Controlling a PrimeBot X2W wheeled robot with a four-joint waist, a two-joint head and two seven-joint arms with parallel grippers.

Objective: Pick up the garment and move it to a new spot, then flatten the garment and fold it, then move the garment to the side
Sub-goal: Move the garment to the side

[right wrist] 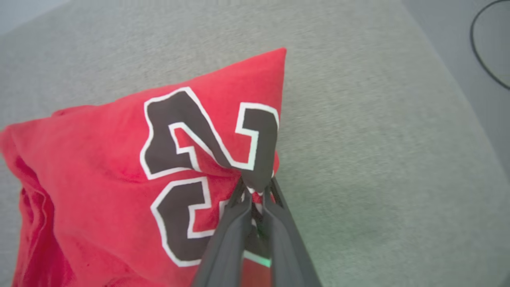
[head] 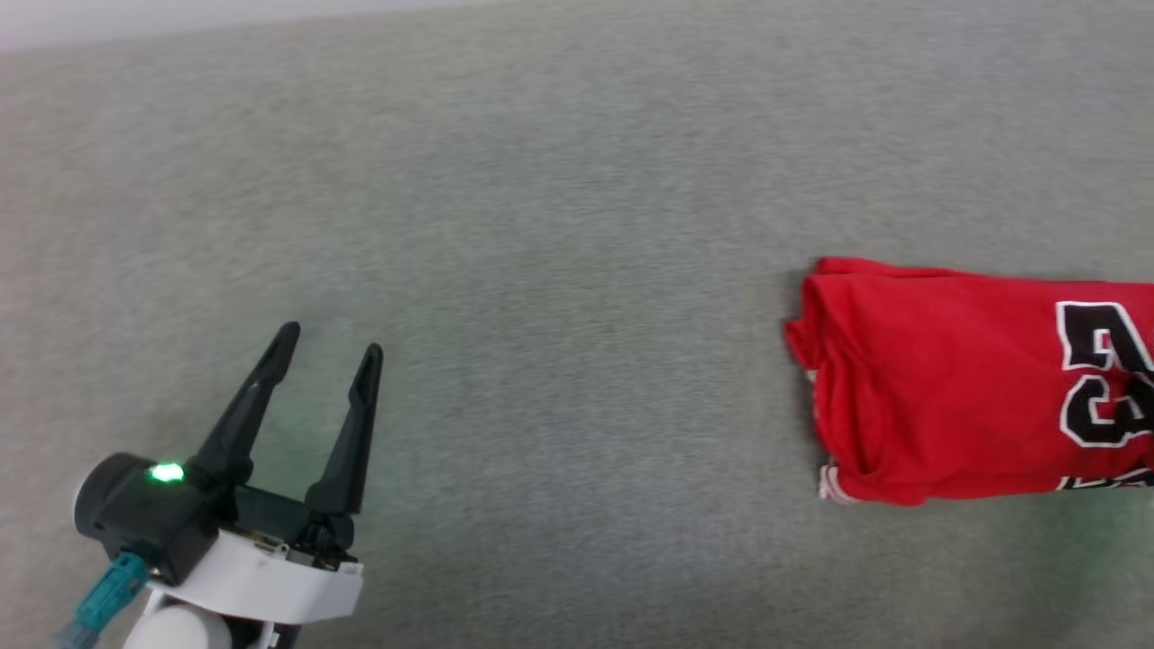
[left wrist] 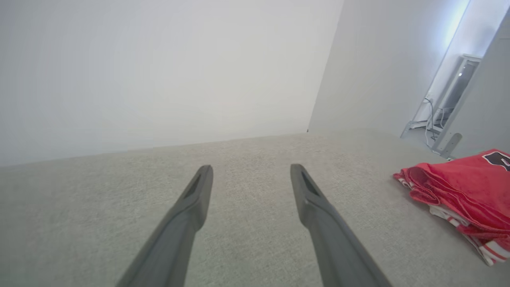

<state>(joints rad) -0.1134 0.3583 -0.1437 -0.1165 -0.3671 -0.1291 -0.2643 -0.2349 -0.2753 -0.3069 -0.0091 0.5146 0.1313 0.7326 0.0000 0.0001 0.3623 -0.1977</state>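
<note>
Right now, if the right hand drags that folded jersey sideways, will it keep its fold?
Likely floppy: the garment puckers where the right hand pinches it. Its stacked layers may slide apart. The fuzzy grey surface probably adds drag.

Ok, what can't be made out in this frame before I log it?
Head view: the garment runs off the right edge, so its far end and part of the numerals are cut off.
Left wrist view: the right edge crops the garment; how many layers are folded is unclear.
Right wrist view: bunched fabric covers the right gripper tips, hiding how much cloth is pinched.
</note>
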